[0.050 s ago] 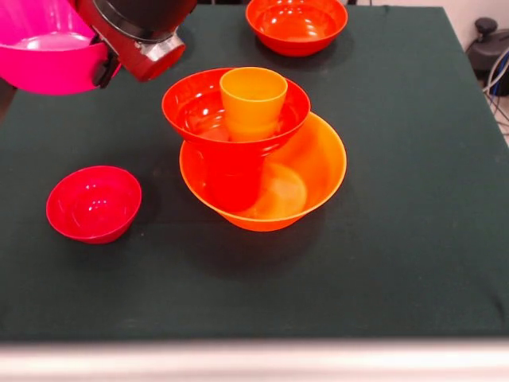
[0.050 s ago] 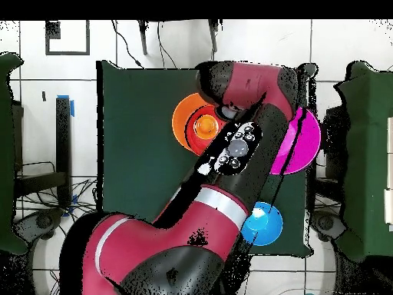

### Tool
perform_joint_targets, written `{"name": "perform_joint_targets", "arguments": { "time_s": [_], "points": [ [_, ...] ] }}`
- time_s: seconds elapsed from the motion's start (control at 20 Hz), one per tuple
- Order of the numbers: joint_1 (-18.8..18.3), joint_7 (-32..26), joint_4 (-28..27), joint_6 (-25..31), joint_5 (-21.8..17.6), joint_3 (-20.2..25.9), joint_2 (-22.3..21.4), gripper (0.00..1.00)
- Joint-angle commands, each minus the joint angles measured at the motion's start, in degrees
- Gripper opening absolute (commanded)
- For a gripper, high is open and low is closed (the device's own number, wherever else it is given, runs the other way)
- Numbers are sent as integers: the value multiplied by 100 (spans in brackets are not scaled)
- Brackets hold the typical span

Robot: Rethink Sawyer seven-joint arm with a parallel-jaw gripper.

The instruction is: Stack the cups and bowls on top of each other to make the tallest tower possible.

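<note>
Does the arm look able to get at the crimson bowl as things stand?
Probably not yet: the gripper appears occupied with the pink bowl. The crimson bowl itself sits alone, nothing over it.

Red and black Sawyer arm (image 2: 230, 154)

From above, the arm is a chain of thick rounded segments with dark crimson shells and black joints between them. A pale silver-grey band rings it where the wide lower segment, toward 7 o'clock, meets the next link. Midway along sits a black oval panel (image 2: 235, 147) carrying a few small round grey buttons and white marks. In the front view only the arm's end (image 1: 141, 36) shows at 11 o'clock: a glossy black rounded housing over a red body with a silver-grey metal face.
</note>
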Motion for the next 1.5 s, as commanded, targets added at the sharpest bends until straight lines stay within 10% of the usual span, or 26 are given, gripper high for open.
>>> {"name": "perform_joint_targets", "arguments": {
  "time_s": [0.05, 1.5],
  "points": [
    [164, 605, -349, 468, -229, 86, 60, 0],
    [651, 1481, -693, 1458, 608, 24, 204, 0]
  ]
}}
